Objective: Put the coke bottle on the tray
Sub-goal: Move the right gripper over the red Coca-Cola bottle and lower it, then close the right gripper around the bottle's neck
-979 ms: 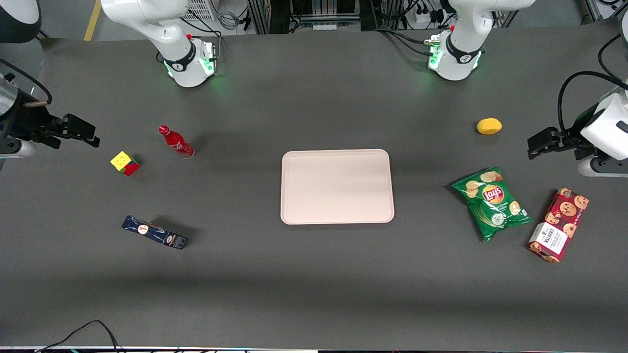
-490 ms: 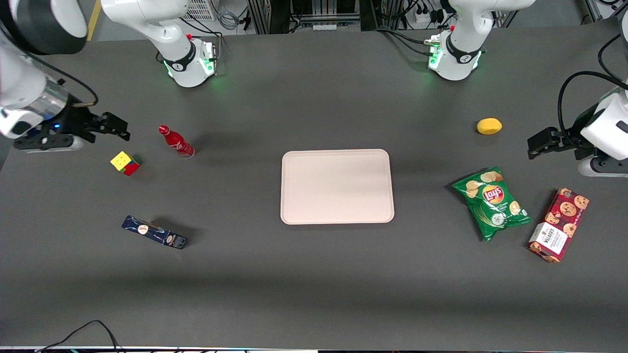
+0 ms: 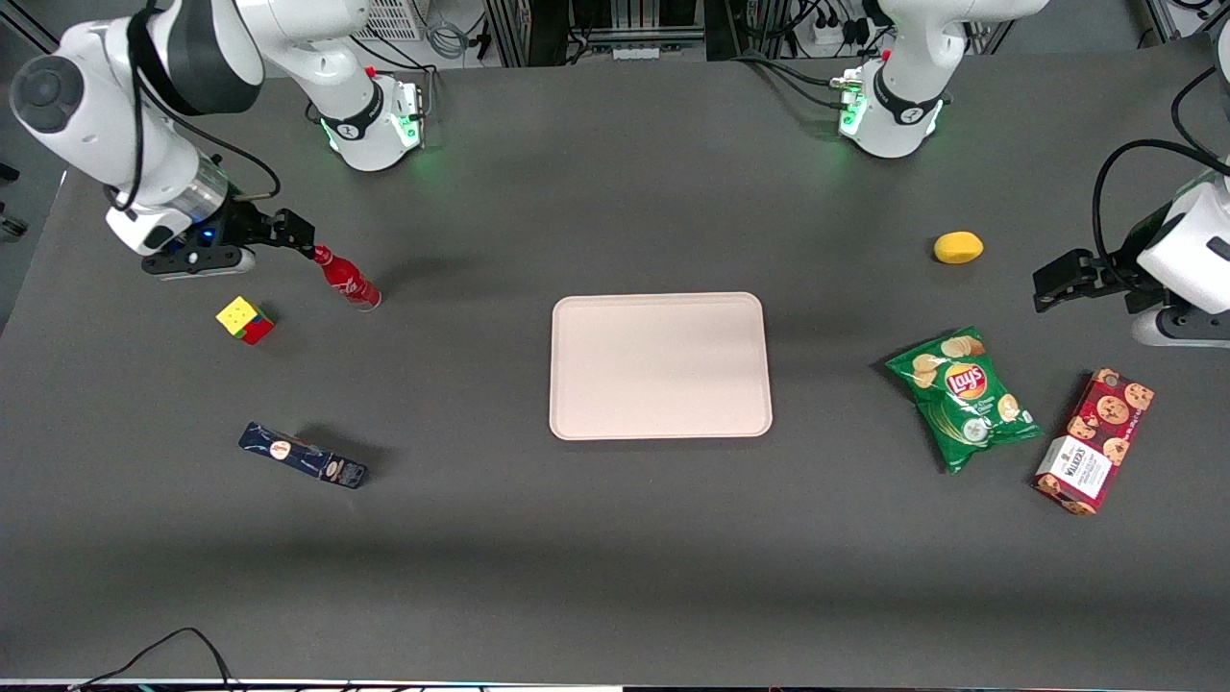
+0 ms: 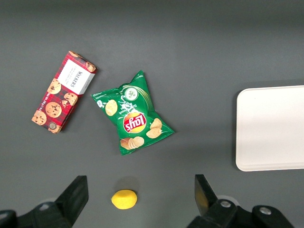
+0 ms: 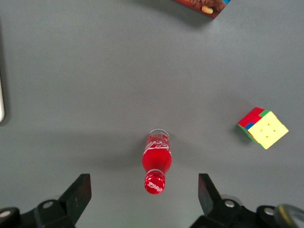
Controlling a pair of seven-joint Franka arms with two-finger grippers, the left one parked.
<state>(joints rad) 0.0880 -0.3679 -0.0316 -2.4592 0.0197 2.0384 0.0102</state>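
Observation:
The coke bottle [image 3: 348, 279], slim and red with a red cap, stands upright on the dark table, toward the working arm's end from the tray [image 3: 660, 365]. My right gripper [image 3: 293, 234] hovers high above the bottle's cap. In the right wrist view the gripper [image 5: 144, 189] is open, and the bottle [image 5: 156, 160] shows from above with its cap between the two black fingers [image 5: 81, 190], touching neither. The pale pinkish-beige tray holds nothing; a sliver of its rim [image 5: 1, 102] shows in the right wrist view.
A Rubik's cube [image 3: 244, 320] sits near the bottle, closer to the front camera, with a dark blue box [image 3: 302, 456] nearer still. Toward the parked arm's end lie a lemon [image 3: 958, 247], a green chips bag [image 3: 964, 396] and a cookie box [image 3: 1094, 440].
My right arm has swung in from the table's end toward the bottle, and the gripper now hovers high above its cap. Bottle, tray and other items have not moved.

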